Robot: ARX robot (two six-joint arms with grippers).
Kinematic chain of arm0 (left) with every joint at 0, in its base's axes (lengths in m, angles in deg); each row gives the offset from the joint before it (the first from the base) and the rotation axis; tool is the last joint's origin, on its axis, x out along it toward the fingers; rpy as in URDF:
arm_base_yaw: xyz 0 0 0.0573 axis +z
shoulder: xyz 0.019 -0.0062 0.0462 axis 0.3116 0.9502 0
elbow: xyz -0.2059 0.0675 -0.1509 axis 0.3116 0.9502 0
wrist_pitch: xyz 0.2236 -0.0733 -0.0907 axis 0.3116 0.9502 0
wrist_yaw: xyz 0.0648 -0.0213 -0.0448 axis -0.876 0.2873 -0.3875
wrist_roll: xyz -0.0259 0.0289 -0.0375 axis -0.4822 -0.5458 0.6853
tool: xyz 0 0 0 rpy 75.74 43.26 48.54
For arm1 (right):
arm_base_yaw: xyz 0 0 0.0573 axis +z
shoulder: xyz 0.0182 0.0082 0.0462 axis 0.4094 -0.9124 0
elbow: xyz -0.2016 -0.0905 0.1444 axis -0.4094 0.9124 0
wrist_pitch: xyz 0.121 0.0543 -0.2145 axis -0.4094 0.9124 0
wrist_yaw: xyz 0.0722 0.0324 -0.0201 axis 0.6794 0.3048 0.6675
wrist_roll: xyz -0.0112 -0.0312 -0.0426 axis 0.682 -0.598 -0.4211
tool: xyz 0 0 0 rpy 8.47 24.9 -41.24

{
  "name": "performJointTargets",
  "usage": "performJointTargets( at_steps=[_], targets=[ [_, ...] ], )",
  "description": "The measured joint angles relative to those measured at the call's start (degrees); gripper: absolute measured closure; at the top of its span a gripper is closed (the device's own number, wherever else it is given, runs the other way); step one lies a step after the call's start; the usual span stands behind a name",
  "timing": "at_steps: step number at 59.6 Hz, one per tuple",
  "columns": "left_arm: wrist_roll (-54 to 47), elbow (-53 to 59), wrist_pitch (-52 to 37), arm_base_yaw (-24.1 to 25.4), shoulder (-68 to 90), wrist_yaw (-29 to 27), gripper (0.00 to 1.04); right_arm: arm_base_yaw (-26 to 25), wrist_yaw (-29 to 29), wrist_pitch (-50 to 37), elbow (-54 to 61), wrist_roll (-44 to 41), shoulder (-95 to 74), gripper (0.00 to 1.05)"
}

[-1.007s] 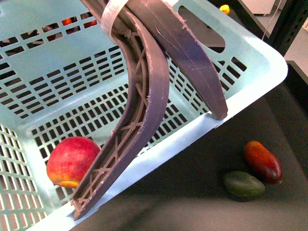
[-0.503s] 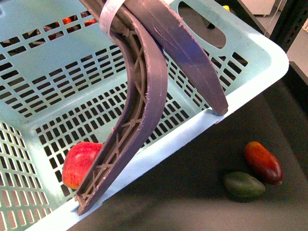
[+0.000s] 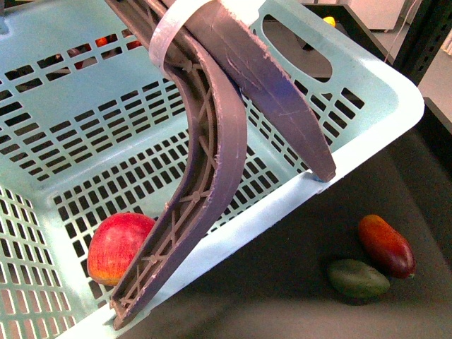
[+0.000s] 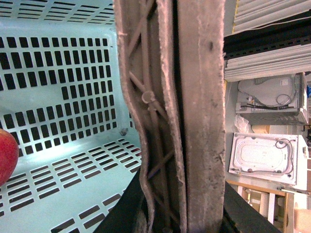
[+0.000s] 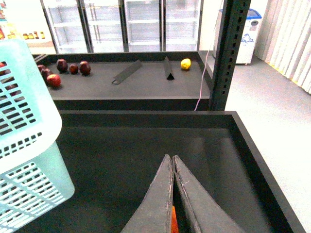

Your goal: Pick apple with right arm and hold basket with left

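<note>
Surface: black tray bed point(image 3: 282, 289); glass-door coolers point(image 5: 146, 24) stand behind it in the right wrist view.
Basket: pale blue slotted basket point(image 3: 395, 106), tilted, filling the front view from 9 to 1 o'clock.
Left gripper point(image 3: 224, 244): jaws narrow, clamped across the basket's near rim.
Apple point(image 3: 120, 247): inside the basket at 8 o'clock, partly behind the ribbed finger point(image 3: 212, 141).
Right gripper point(image 5: 171, 160): fingers pressed together at the tips, over the tray by the red-orange fruit, apart from the basket.
Other fruit: red-orange fruit point(image 3: 385, 246) and green fruit point(image 3: 357, 277), just beside each other at 4 o'clock.
</note>
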Motion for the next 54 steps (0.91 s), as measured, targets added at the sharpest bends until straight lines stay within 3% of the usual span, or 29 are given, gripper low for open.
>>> performJointTargets(
  at_steps=[36,42,54],
  targets=[
    [0.0,0.0,0.0,0.0,0.0,0.0,0.86,0.0,0.0,10.3,0.0,0.0,10.2,1.03],
    [0.0,0.0,0.0,0.0,0.0,0.1,0.86,0.0,-0.1,19.5,0.0,0.0,17.7,1.03],
    [0.0,0.0,0.0,0.0,0.0,0.1,0.86,0.0,-0.1,20.4,0.0,0.0,19.9,1.03]
  ],
)
